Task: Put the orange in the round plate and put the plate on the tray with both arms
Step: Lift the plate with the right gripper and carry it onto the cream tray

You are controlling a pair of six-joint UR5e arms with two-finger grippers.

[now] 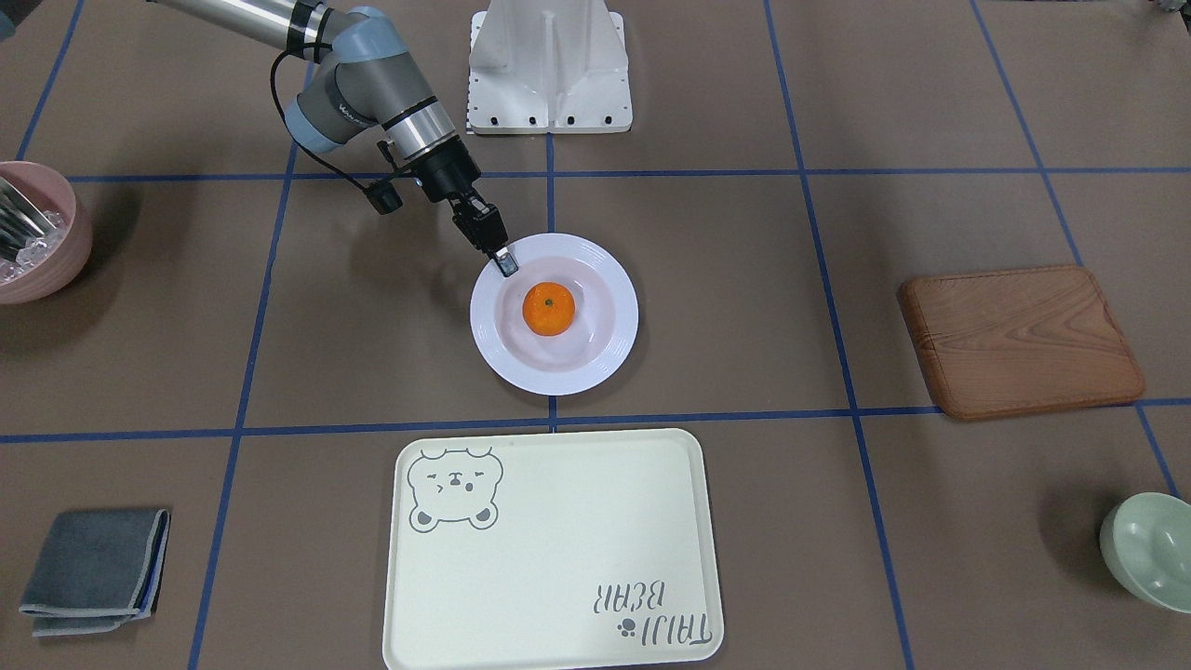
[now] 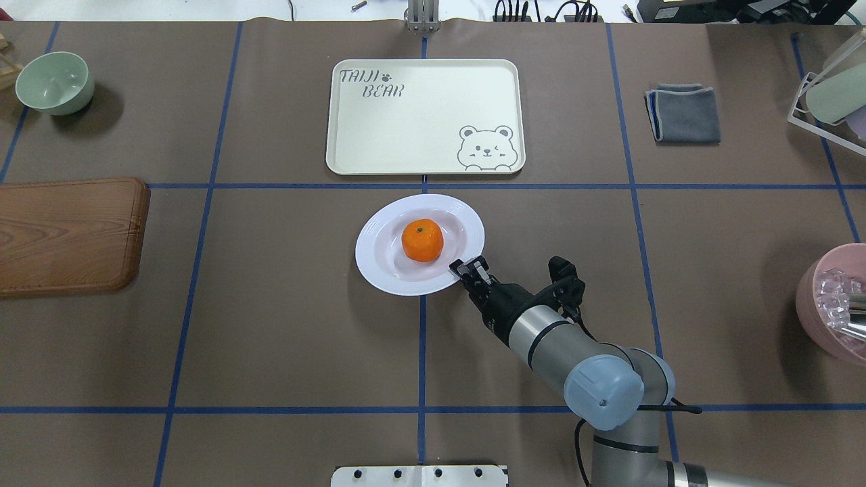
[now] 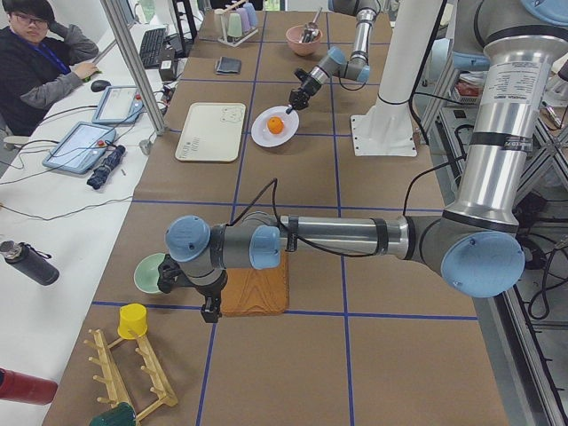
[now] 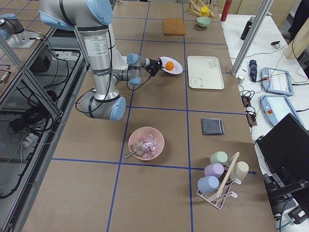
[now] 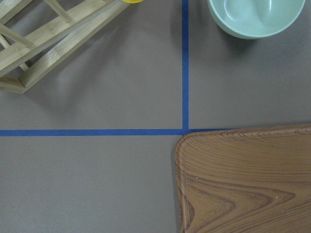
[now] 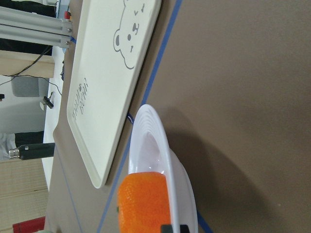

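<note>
The orange (image 1: 548,309) sits in the well of the round plate (image 1: 609,358), roughly at its centre, stem spot facing up. The round plate stands on the desk (image 1: 744,279), over a blue tape line. It is just beside the tray (image 1: 558,558) but apart from it, with one tape line between them. The tray carries nothing.

The right arm (image 2: 575,352) reaches in low and at a slant. The right tool (image 1: 503,263) meets the plate rim on the robot's side. Its jaws are drawn narrow, and the fingertips (image 2: 473,267) appear to pinch the ridged rim, one above and one below. The right wrist view shows the rim edge-on with the orange behind it. Whether the plate is raised off the desk cannot be told.

The left arm (image 3: 337,235) is stretched out well away from the plate. The left tool (image 3: 210,311) points downward by a corner of the wooden board (image 1: 1019,340), near the green bowl (image 1: 1149,549). Its opening cannot be told.

A pink bowl (image 1: 42,233) and a folded grey cloth (image 1: 93,569) lie toward the robot's right.
</note>
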